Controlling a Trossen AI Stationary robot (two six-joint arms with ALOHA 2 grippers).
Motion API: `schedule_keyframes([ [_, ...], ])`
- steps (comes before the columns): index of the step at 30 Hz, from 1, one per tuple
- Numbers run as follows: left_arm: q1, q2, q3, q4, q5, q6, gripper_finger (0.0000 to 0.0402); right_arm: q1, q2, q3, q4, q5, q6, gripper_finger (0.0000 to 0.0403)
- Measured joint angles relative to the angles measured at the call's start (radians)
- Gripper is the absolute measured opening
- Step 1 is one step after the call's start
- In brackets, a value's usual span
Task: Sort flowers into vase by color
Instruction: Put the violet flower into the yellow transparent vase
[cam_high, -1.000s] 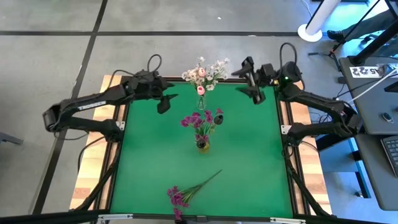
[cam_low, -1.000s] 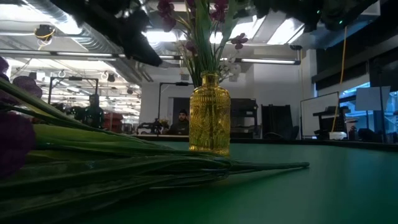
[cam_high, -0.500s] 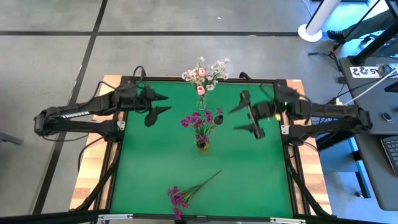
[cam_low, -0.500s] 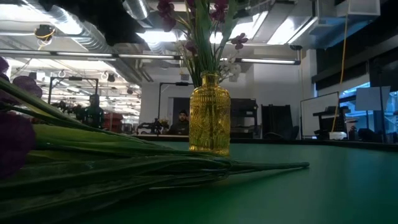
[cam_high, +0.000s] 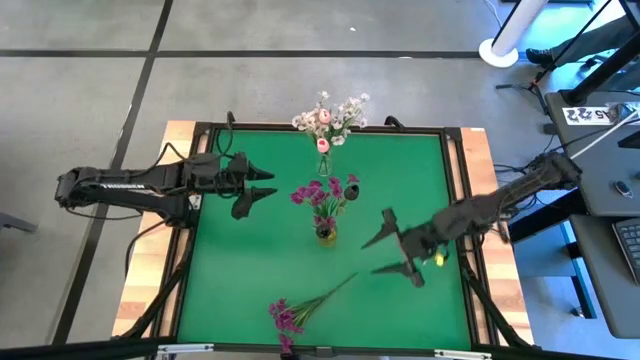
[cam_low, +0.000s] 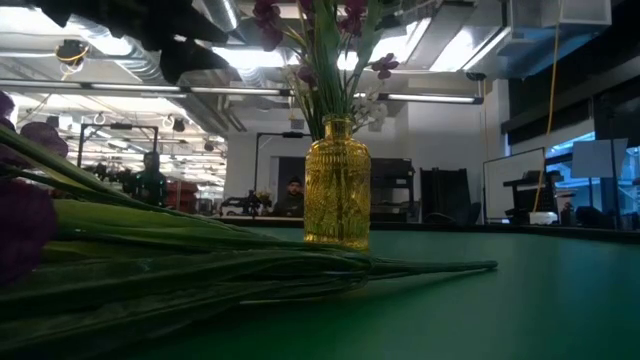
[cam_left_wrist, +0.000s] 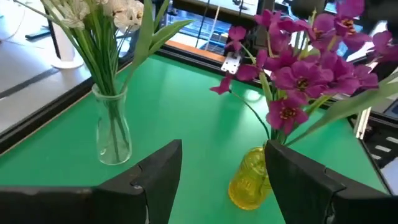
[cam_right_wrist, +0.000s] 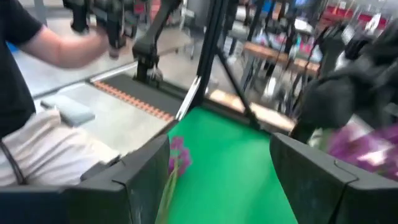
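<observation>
One purple sprig (cam_high: 303, 305) is left lying flat on the green mat (cam_high: 240, 270) near the front edge, nothing holding it. The rest of the purple flowers (cam_high: 325, 193) are stuck in the yellow vase (cam_high: 326, 233) mid-table, and the white and pink ones (cam_high: 328, 117) in the clear vase (cam_high: 323, 163) at the back. The right gripper (cam_high: 392, 256) is held over the mat right of the loose sprig, jaws wide and empty. The left gripper (cam_high: 262, 185) is parked left of the yellow vase, spread and empty too.
</observation>
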Motion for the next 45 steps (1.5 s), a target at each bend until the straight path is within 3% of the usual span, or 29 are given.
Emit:
schedule_keyframes([
  [7, -0.09, 0.0, 0.0, -0.016, -0.143, -0.027, 0.0224, 0.118, 0.199, 0.0, 0.066, 0.113, 0.102, 0.0276],
  [21, -0.168, 0.0, 0.0, -0.029, -0.21, -0.074, 0.0224, 0.131, 0.56, 0.015, 0.252, 0.122, 0.253, 0.0276],
  [35, -0.168, 0.0, 0.0, -0.059, -0.211, -0.103, 0.0224, 0.079, 0.854, 0.369, -0.089, 0.047, 0.229, 0.0275],
  [45, -0.169, 0.009, 0.0, -0.08, -0.215, -0.108, 0.0224, 0.045, 0.955, 0.431, -0.155, -0.006, 0.239, 0.0275],
])
